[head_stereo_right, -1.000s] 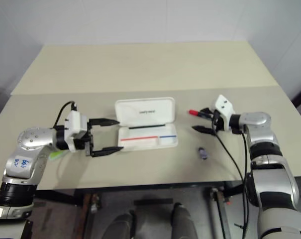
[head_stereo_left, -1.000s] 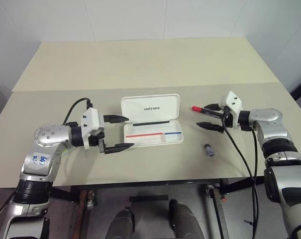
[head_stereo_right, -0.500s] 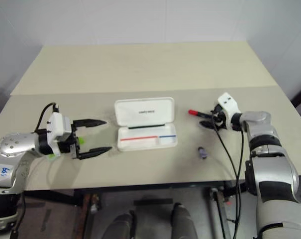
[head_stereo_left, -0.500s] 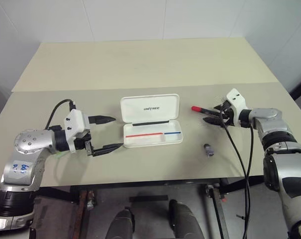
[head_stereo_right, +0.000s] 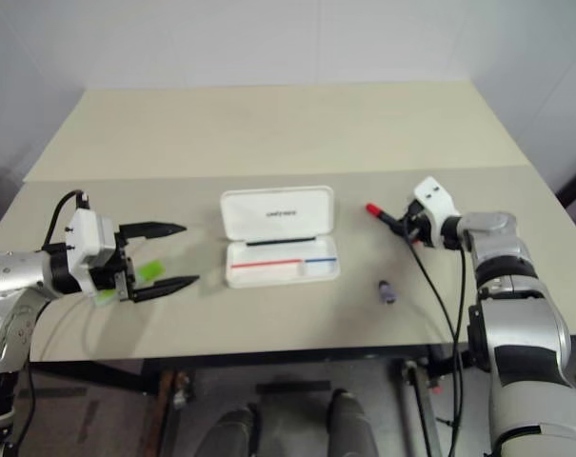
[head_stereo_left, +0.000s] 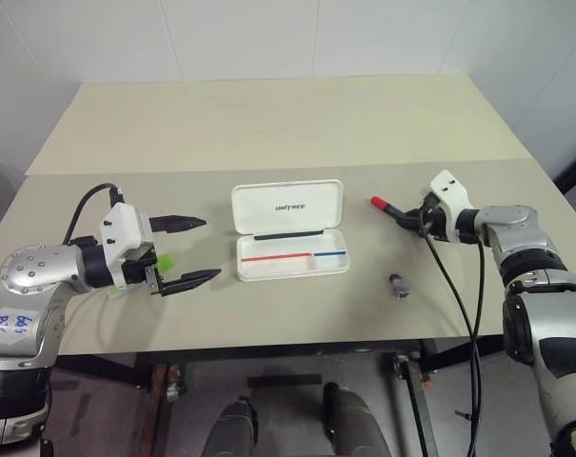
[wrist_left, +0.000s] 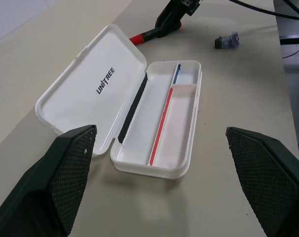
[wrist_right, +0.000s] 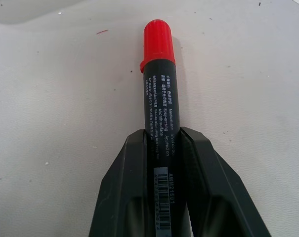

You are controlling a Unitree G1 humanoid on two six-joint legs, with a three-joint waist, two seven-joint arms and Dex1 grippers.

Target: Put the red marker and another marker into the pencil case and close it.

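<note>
The pencil case (head_stereo_left: 289, 228) lies open at the table's middle, its lid (wrist_left: 97, 84) laid back and its tray with the red and blue stripe bare. To its right, my right gripper (head_stereo_left: 422, 218) is shut on the black barrel of the red marker (wrist_right: 158, 84), which lies on the table with its red cap (head_stereo_left: 376, 202) pointing toward the case. My left gripper (head_stereo_left: 209, 249) stands open, well left of the case. The lime-green marker (head_stereo_right: 152, 271) lies on the table under that gripper, partly hidden by it.
A small dark grey object (head_stereo_left: 399, 286) lies on the table in front of the case's right end, below the right gripper. A seam (head_stereo_left: 268, 169) runs across the beige table behind the case. Cables trail from both wrists.
My right gripper has shut on the red marker's barrel. My left arm has drawn back leftward from the case, still open, uncovering the green marker.
</note>
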